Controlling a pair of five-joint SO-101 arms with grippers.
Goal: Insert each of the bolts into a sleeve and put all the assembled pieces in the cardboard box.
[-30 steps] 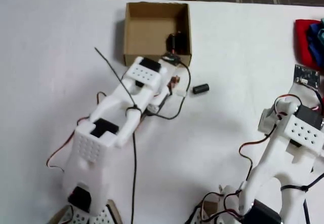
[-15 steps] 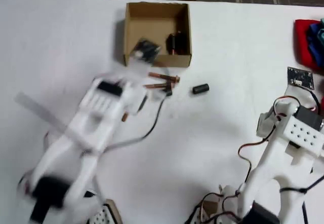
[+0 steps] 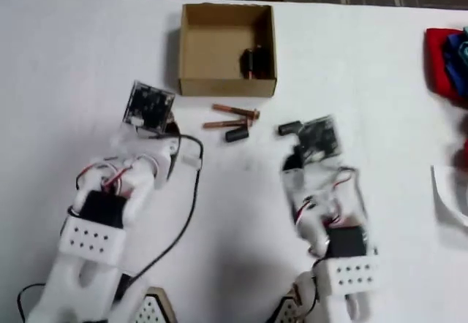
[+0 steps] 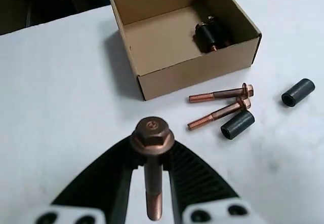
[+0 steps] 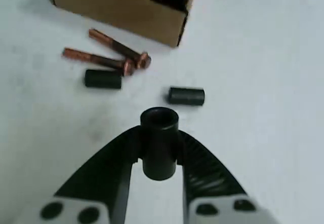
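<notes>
White table point(image 3: 88, 52), bolt point(image 4: 153, 176) lengthwise between left fingers point(image 4: 104, 178), head at tips

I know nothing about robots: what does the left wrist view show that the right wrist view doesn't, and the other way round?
Left wrist view, not the right: the left gripper shut on a copper bolt.
Right wrist view, not the left: the right gripper shut on a black sleeve, its open end facing the camera.
Both: the cardboard box, two loose bolts lying on the table in front of it, and two loose sleeves near them.
</notes>
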